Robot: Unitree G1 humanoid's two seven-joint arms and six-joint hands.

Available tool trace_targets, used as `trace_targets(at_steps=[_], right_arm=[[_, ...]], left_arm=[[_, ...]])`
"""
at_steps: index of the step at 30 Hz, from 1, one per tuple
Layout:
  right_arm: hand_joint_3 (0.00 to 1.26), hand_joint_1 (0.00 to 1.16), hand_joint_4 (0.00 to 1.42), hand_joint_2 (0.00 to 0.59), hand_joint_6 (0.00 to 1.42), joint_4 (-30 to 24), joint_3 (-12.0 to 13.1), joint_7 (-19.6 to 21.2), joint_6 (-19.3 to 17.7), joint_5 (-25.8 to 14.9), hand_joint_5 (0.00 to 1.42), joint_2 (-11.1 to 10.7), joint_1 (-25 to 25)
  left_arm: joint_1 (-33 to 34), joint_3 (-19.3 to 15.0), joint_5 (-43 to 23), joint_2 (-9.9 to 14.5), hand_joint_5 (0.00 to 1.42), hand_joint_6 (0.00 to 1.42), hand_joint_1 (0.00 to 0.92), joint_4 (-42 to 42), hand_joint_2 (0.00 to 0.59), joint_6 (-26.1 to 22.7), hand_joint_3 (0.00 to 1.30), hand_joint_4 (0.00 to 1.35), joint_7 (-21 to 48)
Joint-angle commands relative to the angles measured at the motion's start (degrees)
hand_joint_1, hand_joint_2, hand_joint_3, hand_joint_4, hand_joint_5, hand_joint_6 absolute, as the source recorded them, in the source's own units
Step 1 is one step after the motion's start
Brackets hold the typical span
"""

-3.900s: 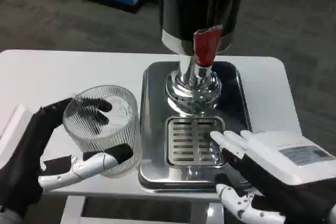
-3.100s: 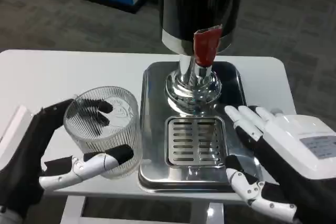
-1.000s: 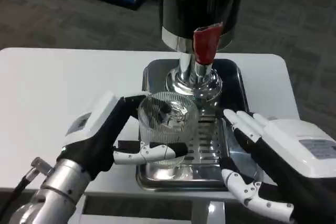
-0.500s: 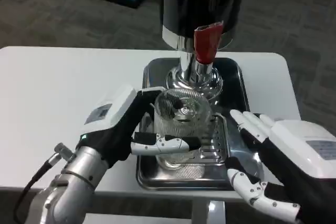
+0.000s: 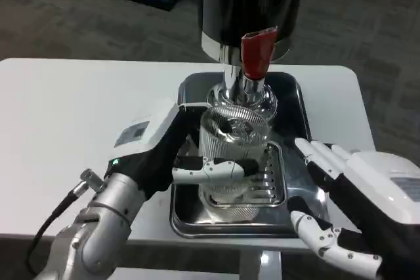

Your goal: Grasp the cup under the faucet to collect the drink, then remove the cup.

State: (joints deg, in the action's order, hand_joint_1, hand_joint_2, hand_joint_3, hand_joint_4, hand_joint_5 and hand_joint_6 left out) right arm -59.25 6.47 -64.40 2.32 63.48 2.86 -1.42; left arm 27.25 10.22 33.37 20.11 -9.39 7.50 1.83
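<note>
L hand (image 5: 172, 159) gripped the clear ribbed glass cup (image 5: 235, 152) over the steel drip tray (image 5: 292, 119), under the red-handled faucet (image 5: 256, 54). R hand (image 5: 357, 211) hovered, fingers spread, grasping nothing.

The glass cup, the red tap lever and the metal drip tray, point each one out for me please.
Glass cup (image 5: 237, 137), head view, on its ribbed side wall near the rim.
Red tap lever (image 5: 256, 54), head view, on the middle of its red face.
Metal drip tray (image 5: 295, 106), head view, on its bare right rim.
</note>
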Motion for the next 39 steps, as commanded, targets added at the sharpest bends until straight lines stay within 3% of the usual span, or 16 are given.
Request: trace_targets(at_steps=[1, 9, 11, 16, 18, 20, 23, 39], right_arm=[[0.00, 0.13, 0.00, 0.544, 0.00, -0.75, 0.33, -0.65, -0.48, -0.72, 0.00, 0.72, 0.31], [0.00, 0.13, 0.00, 0.544, 0.00, -0.75, 0.10, -0.96, 0.07, -0.75, 0.00, 1.05, 0.22], [0.00, 0.13, 0.00, 0.544, 0.00, -0.75, -0.08, -1.11, 0.26, -0.68, 0.00, 1.18, 0.05], [0.00, 0.13, 0.00, 0.544, 0.00, -0.75, -0.09, -1.45, 0.73, -0.76, 0.00, 1.27, -0.20], [0.00, 0.13, 0.00, 0.544, 0.00, -0.75, -0.02, -1.50, 0.88, -0.84, 0.00, 1.33, -0.19], [0.00, 0.13, 0.00, 0.544, 0.00, -0.75, 0.08, -1.53, 1.03, -0.93, 0.00, 1.38, -0.19], [0.00, 0.13, 0.00, 0.544, 0.00, -0.75, 0.22, -1.63, 1.37, -1.07, 0.00, 1.49, -0.15], [0.00, 0.13, 0.00, 0.552, 0.00, -0.75, -0.24, -1.63, 2.37, -1.17, 0.00, 1.41, -0.22]], left_arm=[[-0.90, 0.96, 0.59, 0.93, 0.57, 0.20, 0.372, 0.07, 0.171, -1.37, 0.62, 0.58, 1.13], [-1.46, 1.03, 0.69, 1.98, 0.53, 0.18, 0.365, 0.60, 0.165, -2.13, 0.65, 0.53, 1.90], [-1.53, 1.08, 0.54, 2.14, 0.49, 0.18, 0.358, 0.88, 0.167, -2.45, 0.65, 0.47, 2.24], [-1.92, 1.39, 0.73, 2.66, 0.32, 0.15, 0.247, 1.80, 0.179, -3.49, 0.47, 0.21, 3.26], [-1.96, 1.52, 0.64, 2.84, 0.25, 0.12, 0.222, 1.95, 0.170, -3.85, 0.34, 0.12, 4.15], [-1.88, 1.74, 0.33, 3.00, 0.16, 0.06, 0.225, 1.89, 0.163, -4.11, 0.13, 0.01, 5.18], [-1.84, 1.90, 0.20, 3.09, 0.08, 0.01, 0.223, 1.81, 0.147, -4.26, 0.01, 0.00, 5.75], [-3.34, 1.01, -0.75, 2.70, 0.04, 0.00, 0.195, 3.51, 0.106, -4.28, 0.00, 0.00, 4.84]])
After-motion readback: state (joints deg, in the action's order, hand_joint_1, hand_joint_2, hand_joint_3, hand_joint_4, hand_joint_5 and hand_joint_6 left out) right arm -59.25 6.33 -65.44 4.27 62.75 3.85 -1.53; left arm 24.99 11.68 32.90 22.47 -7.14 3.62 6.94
